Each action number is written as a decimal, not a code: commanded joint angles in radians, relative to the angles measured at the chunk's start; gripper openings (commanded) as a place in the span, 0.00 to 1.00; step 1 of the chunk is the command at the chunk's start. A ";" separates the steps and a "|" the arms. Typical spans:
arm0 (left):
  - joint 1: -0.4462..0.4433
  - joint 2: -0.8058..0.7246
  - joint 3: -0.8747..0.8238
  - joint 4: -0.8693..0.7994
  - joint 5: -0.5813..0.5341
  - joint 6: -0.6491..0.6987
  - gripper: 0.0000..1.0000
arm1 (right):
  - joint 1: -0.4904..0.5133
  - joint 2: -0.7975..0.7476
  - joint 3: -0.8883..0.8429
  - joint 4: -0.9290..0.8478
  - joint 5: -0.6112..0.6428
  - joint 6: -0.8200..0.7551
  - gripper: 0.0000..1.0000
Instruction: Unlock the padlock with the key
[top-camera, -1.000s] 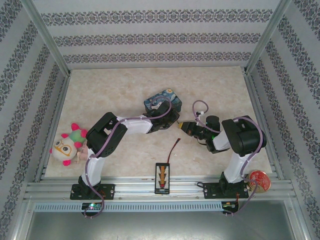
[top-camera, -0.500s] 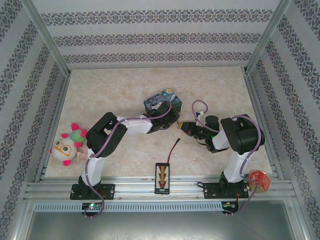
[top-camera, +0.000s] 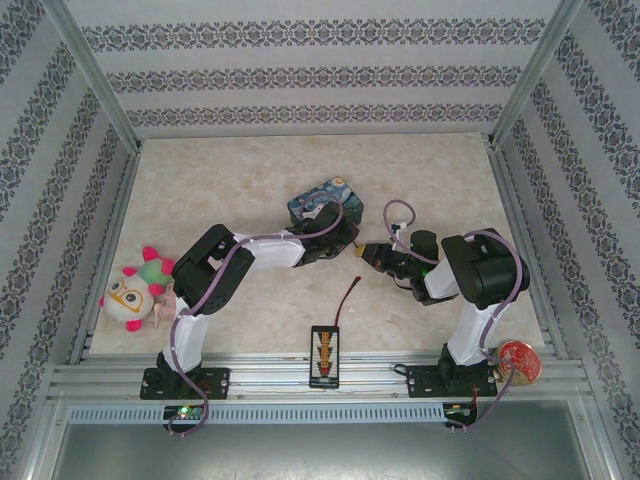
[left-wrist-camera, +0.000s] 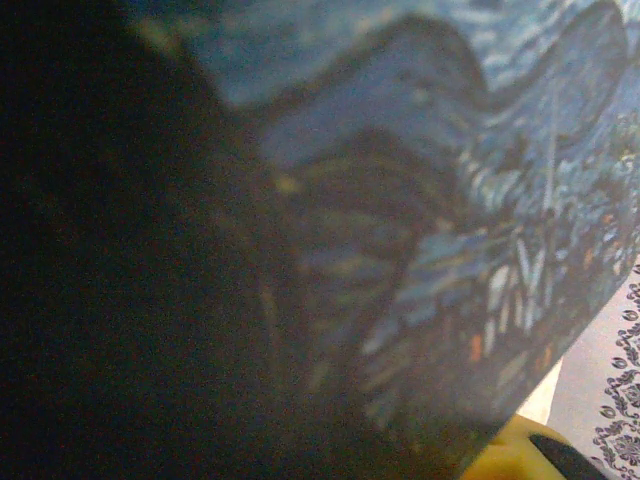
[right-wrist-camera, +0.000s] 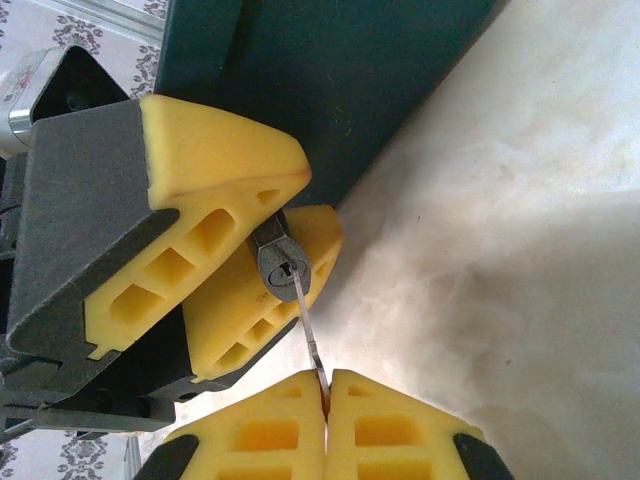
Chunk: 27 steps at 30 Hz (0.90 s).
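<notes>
Right wrist view: left gripper (right-wrist-camera: 300, 215) clamps the padlock (right-wrist-camera: 270, 248), keyhole (right-wrist-camera: 288, 270) outward, so the right gripper's (right-wrist-camera: 327, 400) tightly pinched key (right-wrist-camera: 308, 335) reaches it.

Item: right gripper (top-camera: 364, 251). Position altered. It now lies slightly forward of where its own fingertips were a second ago, a shade nearer the left gripper (top-camera: 343, 243) ahead of it.

Item: right arm, dark elbow housing (top-camera: 483, 268). It is shifted slightly to that arm's own left, behind the gripper.

Extent: very small in the overhead view; finer detail cannot be told.
</notes>
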 joint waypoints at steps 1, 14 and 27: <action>-0.015 0.011 -0.003 0.004 0.067 -0.061 0.00 | 0.013 -0.018 0.037 0.020 0.007 -0.037 0.00; -0.015 0.013 0.002 -0.006 0.080 -0.062 0.00 | 0.044 -0.039 0.046 -0.015 0.035 -0.123 0.00; -0.015 0.005 -0.019 0.002 0.072 -0.070 0.00 | 0.043 -0.099 0.010 -0.014 0.071 -0.159 0.00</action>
